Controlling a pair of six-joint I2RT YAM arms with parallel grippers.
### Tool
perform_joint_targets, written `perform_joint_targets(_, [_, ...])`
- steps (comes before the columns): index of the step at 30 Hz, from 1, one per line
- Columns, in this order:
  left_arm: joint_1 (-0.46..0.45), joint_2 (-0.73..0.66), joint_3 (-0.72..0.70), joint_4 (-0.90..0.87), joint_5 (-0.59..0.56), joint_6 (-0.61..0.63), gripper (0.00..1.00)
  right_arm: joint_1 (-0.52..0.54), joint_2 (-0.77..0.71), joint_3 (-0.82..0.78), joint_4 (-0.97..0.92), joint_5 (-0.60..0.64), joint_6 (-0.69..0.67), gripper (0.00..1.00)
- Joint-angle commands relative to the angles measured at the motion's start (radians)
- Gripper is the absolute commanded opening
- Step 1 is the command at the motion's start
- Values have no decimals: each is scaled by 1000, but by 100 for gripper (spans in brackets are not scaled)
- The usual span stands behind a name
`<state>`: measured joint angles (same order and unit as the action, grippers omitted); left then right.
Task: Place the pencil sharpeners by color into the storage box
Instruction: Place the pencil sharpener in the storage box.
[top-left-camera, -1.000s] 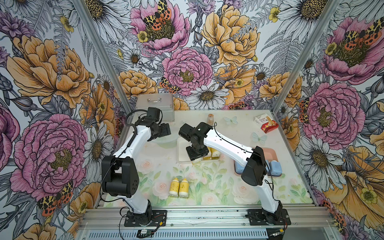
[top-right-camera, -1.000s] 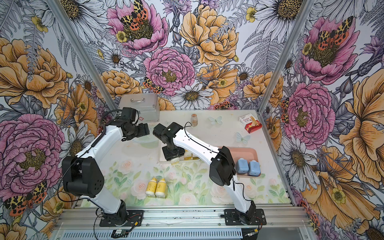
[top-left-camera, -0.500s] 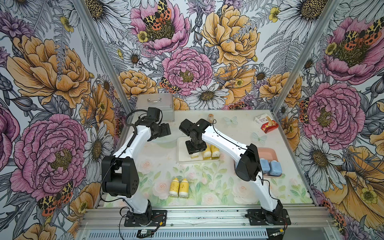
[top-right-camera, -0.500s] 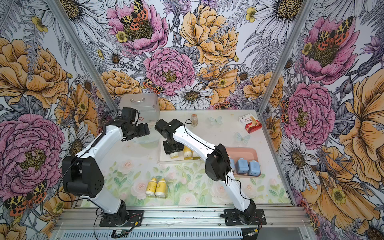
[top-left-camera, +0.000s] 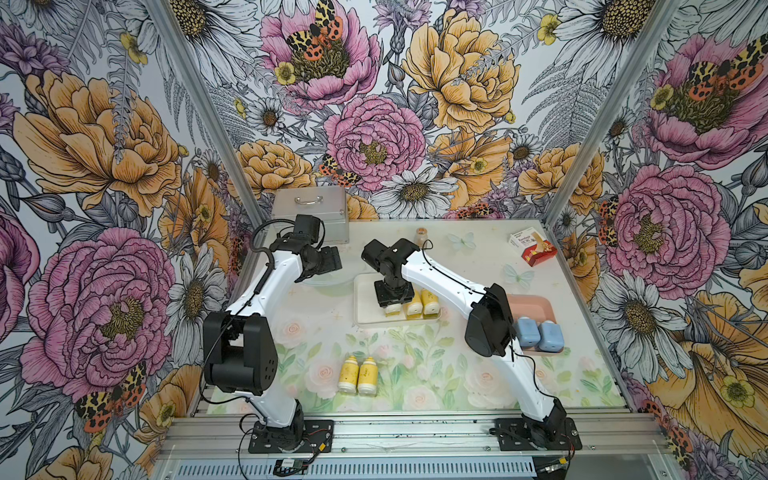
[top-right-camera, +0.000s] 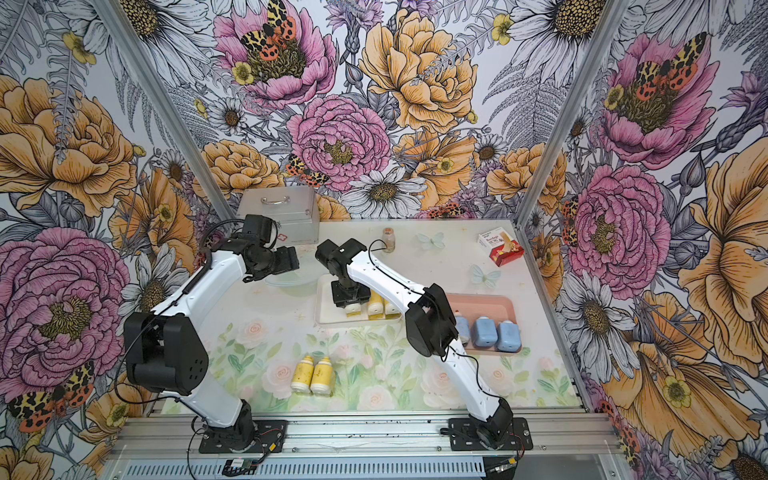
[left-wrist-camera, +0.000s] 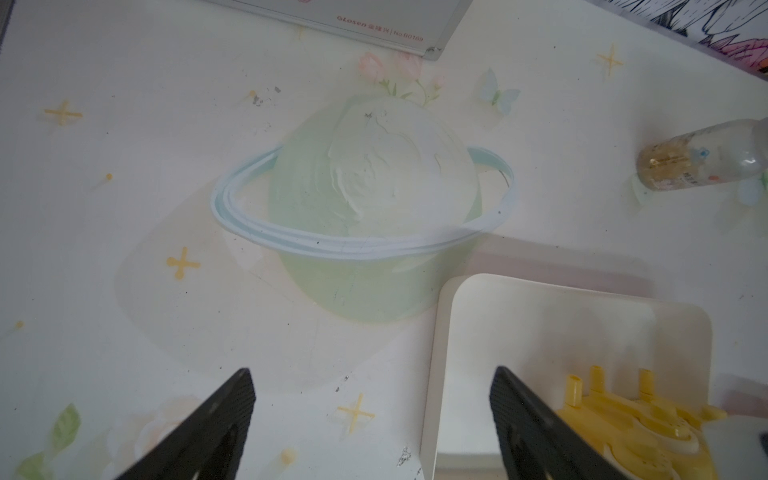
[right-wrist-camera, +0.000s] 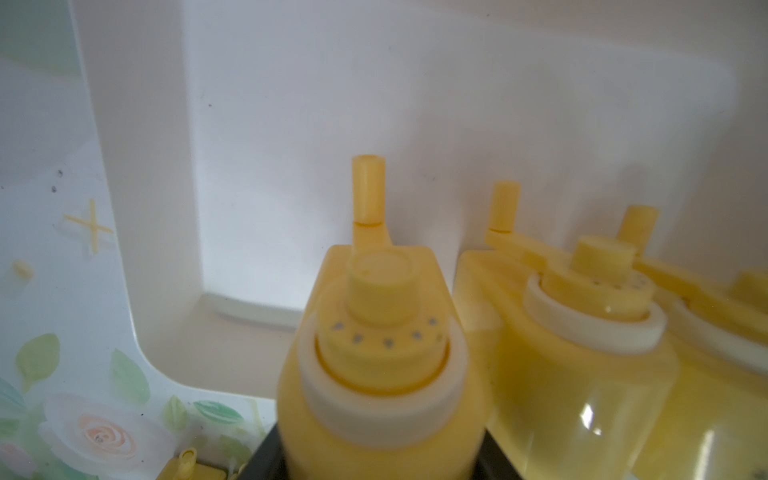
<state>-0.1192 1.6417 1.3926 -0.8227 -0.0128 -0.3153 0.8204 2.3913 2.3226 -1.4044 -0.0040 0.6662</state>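
The held yellow pencil sharpener (right-wrist-camera: 374, 386) is smooth plastic with a matt white collar. The neighbouring sharpener (right-wrist-camera: 582, 386) has a translucent, shiny body that catches highlights. The white tray (right-wrist-camera: 257, 124) looks like smooth, matt plastic. The light-blue pencil sharpeners (top-right-camera: 484, 334) and the pink tray (top-right-camera: 490, 305) look like satin plastic. The case (top-left-camera: 309, 216) is brushed metal. The vial (left-wrist-camera: 702, 160) is glossy clear glass. The left gripper (left-wrist-camera: 371, 376) has matt black fingers (left-wrist-camera: 519, 415) with a fine ribbed texture. The table (left-wrist-camera: 124, 187) cover is smooth, printed and lightly scuffed.
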Motion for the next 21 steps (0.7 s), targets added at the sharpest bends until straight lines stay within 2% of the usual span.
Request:
perform_joint_targets(1, [10,-6,-9,17,16,-8,89,-3,12,34,18,19,22,42])
perform_joint_targets(21, [11,-8,-9,19,22,-8,89,-12,16,15,19,50,50,42])
